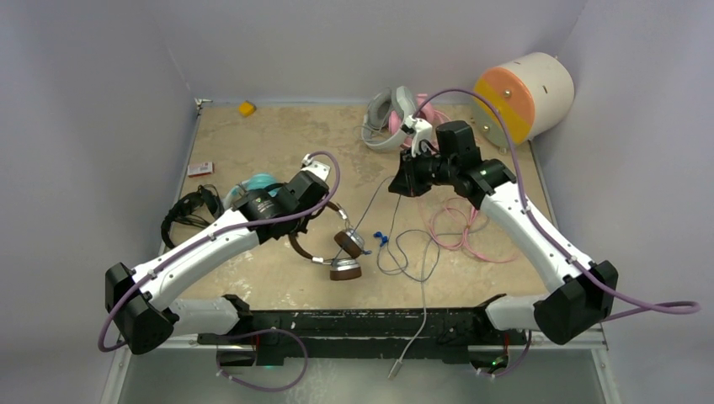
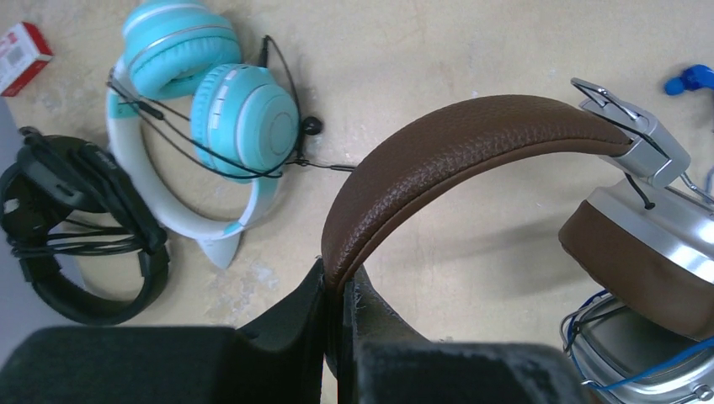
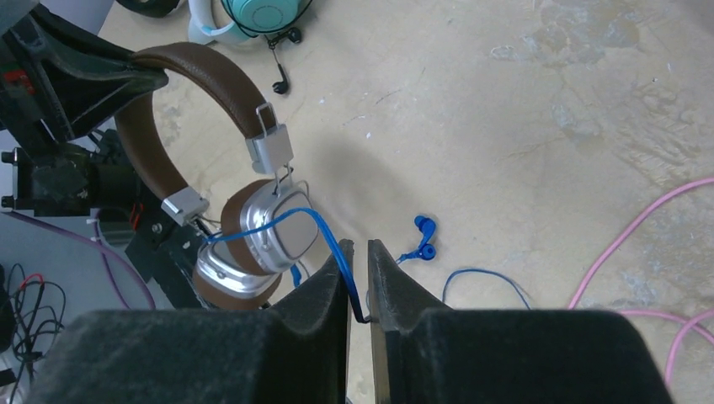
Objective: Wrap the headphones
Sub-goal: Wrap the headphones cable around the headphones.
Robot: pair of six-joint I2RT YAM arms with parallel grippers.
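My left gripper (image 2: pixel 335 290) was clenched on the brown headband (image 2: pixel 455 139), pinching it edge-on as I moved the headphones (image 1: pixel 337 244) over the middle of the table (image 1: pixel 278 139), cups out to the right, ready for winding. I could not tell whether the lower cup rested on the table.

My right gripper (image 3: pixel 359 282), to the right and farther off, was nipped shut on the thin blue cable (image 3: pixel 324 227). It arched from the lower cup's yoke across the upper cup (image 3: pixel 269 227) and down between my fingers. I judged this was taut enough to lead it round the cups. More cable lay slack on the table nearer the front, so most of the wrapping was yet to do.

The teal pair (image 2: pixel 240 118) and the black pair (image 2: pixel 76 219) lay to the left, their cords bundled on them. A loose pink cable (image 1: pixel 459 227) lay to the right, close enough to snag. The cylinder (image 1: pixel 524 94) sat in the far right corner, well clear.
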